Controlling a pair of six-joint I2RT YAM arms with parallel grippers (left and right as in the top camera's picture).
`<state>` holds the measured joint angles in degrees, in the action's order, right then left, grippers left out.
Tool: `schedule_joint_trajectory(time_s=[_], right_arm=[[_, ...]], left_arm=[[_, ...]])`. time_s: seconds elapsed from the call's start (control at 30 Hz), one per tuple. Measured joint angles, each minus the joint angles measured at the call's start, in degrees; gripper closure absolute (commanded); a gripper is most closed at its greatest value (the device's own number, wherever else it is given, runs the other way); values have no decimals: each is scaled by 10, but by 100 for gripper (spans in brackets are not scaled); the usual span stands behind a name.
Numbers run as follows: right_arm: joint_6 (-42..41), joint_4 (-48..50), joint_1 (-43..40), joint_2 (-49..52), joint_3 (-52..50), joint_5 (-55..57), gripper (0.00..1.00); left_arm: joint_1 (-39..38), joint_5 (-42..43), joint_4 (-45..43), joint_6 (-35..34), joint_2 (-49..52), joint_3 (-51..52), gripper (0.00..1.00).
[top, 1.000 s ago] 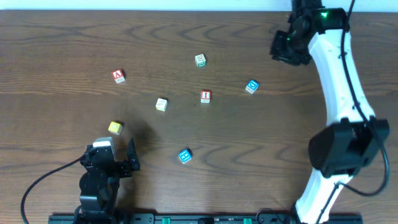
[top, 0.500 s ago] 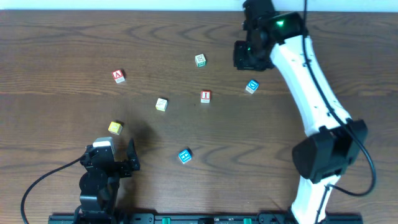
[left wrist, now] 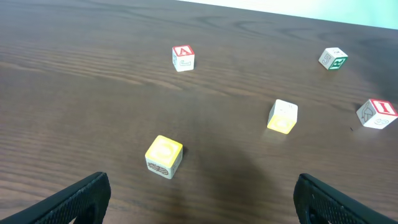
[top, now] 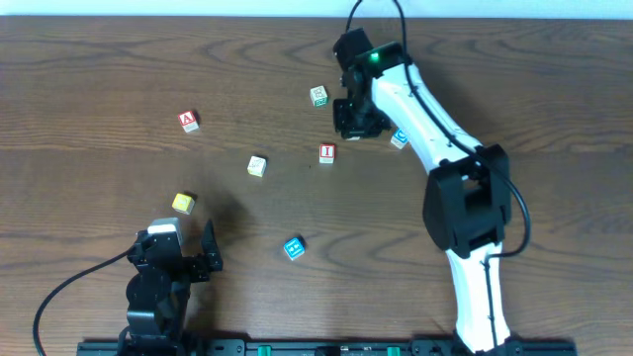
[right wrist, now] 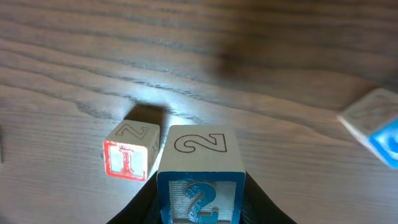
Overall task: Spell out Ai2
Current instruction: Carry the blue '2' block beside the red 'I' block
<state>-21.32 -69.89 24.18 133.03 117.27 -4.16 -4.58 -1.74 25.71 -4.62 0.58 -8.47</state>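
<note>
White right arm [top: 435, 114], black joints; black left end effector [left wrist: 202, 200].

The surface [top: 99, 59] was dark brown wood, its wavy grain running side to side. Light came evenly from above, so shadows fell soft, with a pale sheen in places. A white strip [top: 198, 8] showed beyond the far edge, and a black rail [top: 297, 347] ran along the near one.
</note>
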Motion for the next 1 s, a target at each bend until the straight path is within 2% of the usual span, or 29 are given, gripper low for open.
schedule_joint_trajectory(time_s=[0.3,0.47,0.9,1.0], right_arm=[[-1,3,10,25,0,-3,81],[-2,1,10,25,0,-3,85],[-17,16,21,25,-31,-2,87],[-23,21,21,25,-33,1,84]], left_arm=[[0,0,0,0,0,0,5],[0,0,0,0,0,0,5],[0,0,0,0,0,0,5],[0,0,0,0,0,0,5]])
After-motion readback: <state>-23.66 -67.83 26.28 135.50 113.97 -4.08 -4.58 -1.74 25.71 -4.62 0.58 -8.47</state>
